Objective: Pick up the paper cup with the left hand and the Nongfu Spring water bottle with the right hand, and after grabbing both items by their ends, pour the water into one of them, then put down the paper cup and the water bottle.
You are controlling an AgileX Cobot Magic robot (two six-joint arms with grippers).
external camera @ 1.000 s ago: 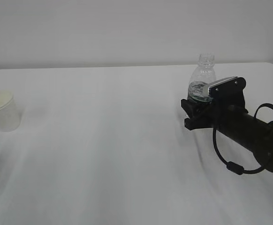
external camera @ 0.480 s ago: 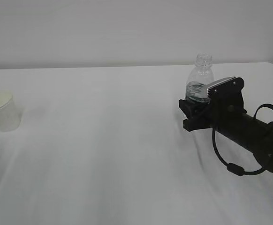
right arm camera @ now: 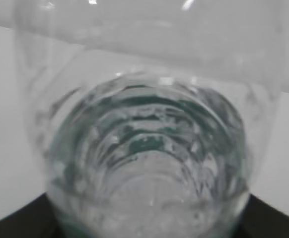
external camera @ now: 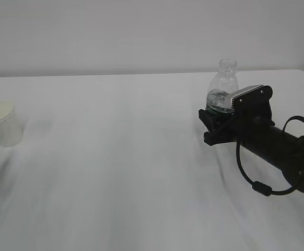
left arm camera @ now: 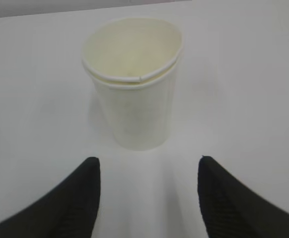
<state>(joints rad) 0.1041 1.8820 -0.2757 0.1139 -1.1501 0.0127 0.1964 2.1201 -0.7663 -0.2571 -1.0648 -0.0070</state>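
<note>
White table (external camera: 115,157) | left pincer (left arm camera: 147,171) apart before paper cup (left arm camera: 134,89) | right pincer (external camera: 214,125) clamps ribbed bottle (external camera: 224,86)

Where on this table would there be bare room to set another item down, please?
The widest free patch is the middle of the table, between the cup at the left edge and the bottle at right. The front centre is bare too. It is crowded around the bottle, where the right gripper sits, and just before the cup, where the left gripper stands open.
</note>
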